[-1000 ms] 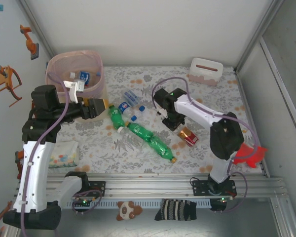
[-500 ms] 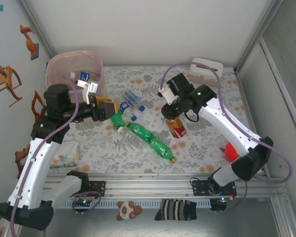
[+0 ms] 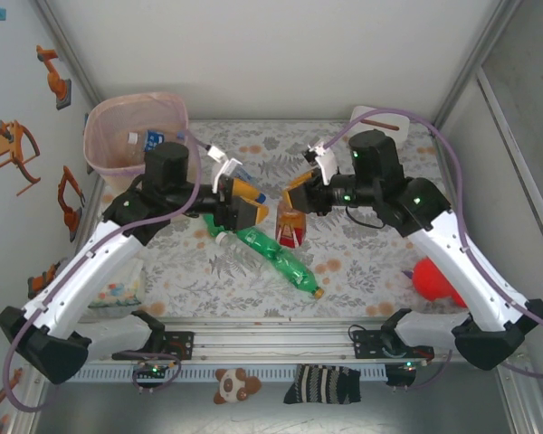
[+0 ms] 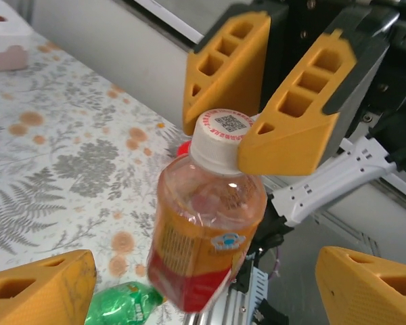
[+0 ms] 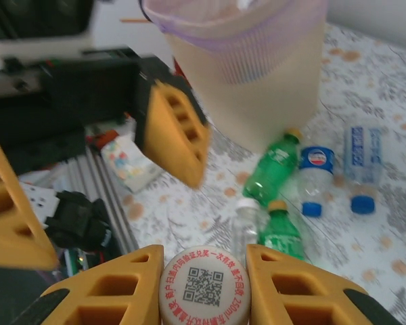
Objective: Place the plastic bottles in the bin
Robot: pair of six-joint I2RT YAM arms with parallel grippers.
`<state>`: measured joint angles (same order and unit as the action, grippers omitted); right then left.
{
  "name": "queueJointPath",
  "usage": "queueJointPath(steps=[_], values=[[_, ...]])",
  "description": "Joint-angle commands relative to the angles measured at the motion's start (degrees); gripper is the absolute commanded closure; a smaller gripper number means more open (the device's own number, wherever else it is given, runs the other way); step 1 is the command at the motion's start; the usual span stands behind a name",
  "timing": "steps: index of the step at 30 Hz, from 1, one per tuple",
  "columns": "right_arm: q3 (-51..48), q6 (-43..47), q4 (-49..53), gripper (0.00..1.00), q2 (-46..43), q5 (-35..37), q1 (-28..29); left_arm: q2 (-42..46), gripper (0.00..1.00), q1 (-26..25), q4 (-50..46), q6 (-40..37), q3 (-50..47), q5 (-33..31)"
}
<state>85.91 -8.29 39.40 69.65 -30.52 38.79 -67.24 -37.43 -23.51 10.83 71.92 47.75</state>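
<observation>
Right gripper (image 5: 204, 286) is clamped on the white cap of an orange bottle (image 4: 206, 223), which tilts below it. Left gripper (image 3: 251, 203) – jaws spread wide – faces that bottle, just beside it. Green bottles (image 3: 276, 253) lie on the table (image 3: 371, 262) beneath both; the bin (image 3: 104, 136) stands behind the left gripper.

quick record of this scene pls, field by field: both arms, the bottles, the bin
right end effector: shut on the white cap of the orange-label bottle, which hangs from it
left end effector: open, facing that bottle, not touching it
bin: back left, upright, pink liner over the rim, bottles visible inside
loose: green bottles and blue-capped bottles
</observation>
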Motion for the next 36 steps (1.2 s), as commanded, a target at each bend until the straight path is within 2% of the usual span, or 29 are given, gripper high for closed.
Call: queueJointPath(steps=[1,5,11,15,18,26,36], values=[[-0.8,-3.8,-7.7,0.82,-2.0,-5.9,-0.2,-1.9,0.16,-3.6,1.9,-3.7,3.3,2.5],[-0.7,-5.6,-10.8,0.82,-3.6,-8.1,-0.2,-4.5,0.16,-7.2,1.9,-5.3,4.9,4.3],[0.7,-7.8,-13.1,0.81,-5.5,-10.5,-0.2,-5.5,0.27,-10.2,0.4,-8.1,5.7,5.9],[1.2,-9.0,-14.5,0.80,-6.8,-11.2,-0.3,-5.3,0.34,-10.7,0.3,-9.3,5.6,7.6],[1.5,-9.3,-14.8,0.80,-7.5,-11.3,-0.2,-5.1,0.36,-11.1,0.3,-9.9,5.7,9.5],[1.6,-9.4,-15.0,0.80,-9.1,-9.8,-0.2,-4.1,0.28,-11.3,-0.7,-11.1,5.7,10.1],[1.7,-9.7,-14.8,0.80,-8.9,-9.9,-0.3,-3.6,0.42,-11.3,-1.2,-12.1,5.8,11.2]])
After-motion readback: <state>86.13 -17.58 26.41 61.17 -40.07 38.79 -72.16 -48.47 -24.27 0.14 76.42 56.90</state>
